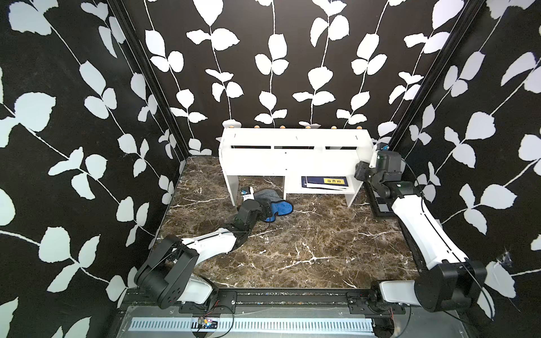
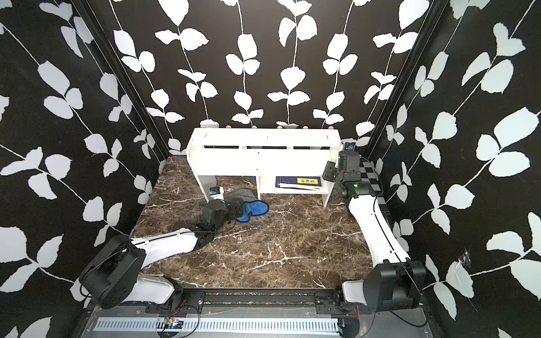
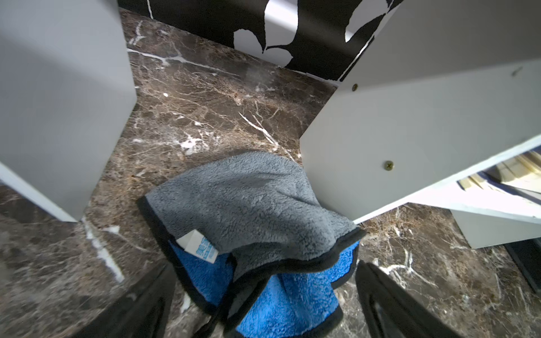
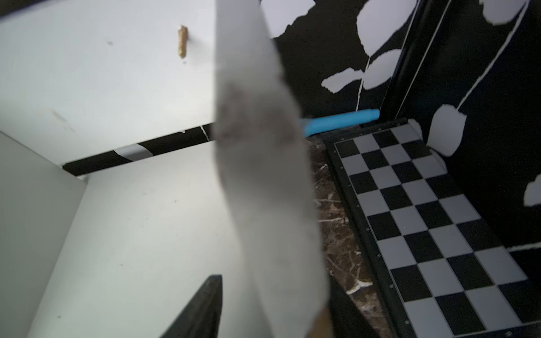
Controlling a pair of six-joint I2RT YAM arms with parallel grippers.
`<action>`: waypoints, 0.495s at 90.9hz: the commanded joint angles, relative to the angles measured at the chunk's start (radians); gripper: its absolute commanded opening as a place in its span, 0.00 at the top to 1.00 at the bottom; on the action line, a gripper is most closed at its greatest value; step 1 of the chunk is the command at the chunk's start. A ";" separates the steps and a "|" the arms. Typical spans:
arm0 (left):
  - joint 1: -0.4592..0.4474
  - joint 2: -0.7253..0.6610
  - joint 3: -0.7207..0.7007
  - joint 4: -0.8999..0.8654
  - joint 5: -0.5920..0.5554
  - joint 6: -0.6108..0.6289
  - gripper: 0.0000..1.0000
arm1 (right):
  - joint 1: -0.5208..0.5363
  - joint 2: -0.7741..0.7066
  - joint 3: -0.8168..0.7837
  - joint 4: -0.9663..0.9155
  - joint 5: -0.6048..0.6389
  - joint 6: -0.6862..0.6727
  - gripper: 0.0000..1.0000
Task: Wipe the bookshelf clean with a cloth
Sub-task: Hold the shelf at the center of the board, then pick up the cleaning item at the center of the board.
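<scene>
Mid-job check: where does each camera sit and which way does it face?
Top views: high in front, looking down at the bookshelf; left arm, right arm show.
Left wrist: low, facing the cloth between bookshelf legs; both left fingers show.
Right wrist: against the bookshelf's end panel, checkered board beside; both right fingers show.
Shared: every view shows the bookshelf.

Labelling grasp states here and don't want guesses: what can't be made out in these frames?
Right gripper: whether it clamps the bookshelf. Right wrist view: the blurred end panel stands between the fingers; top views: the wrist covers the tips.
Book label: too small in both top views.
Blue object behind the bookshelf: right wrist view, panel hides one end.
Cloth: near edge cut off at the left wrist view's frame edge.
</scene>
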 commanded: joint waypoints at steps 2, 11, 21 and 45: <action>-0.004 0.065 -0.007 0.164 0.038 0.041 0.02 | -0.002 -0.009 -0.016 0.067 -0.049 -0.059 0.84; -0.004 0.139 0.015 0.204 0.018 0.044 0.03 | -0.004 0.004 -0.004 0.058 -0.104 -0.075 1.00; -0.003 0.207 0.034 0.248 0.005 0.036 0.04 | -0.002 -0.010 -0.021 0.083 -0.115 -0.063 1.00; -0.003 0.316 0.036 0.325 0.050 -0.015 0.35 | -0.004 -0.019 -0.003 0.063 -0.072 -0.076 1.00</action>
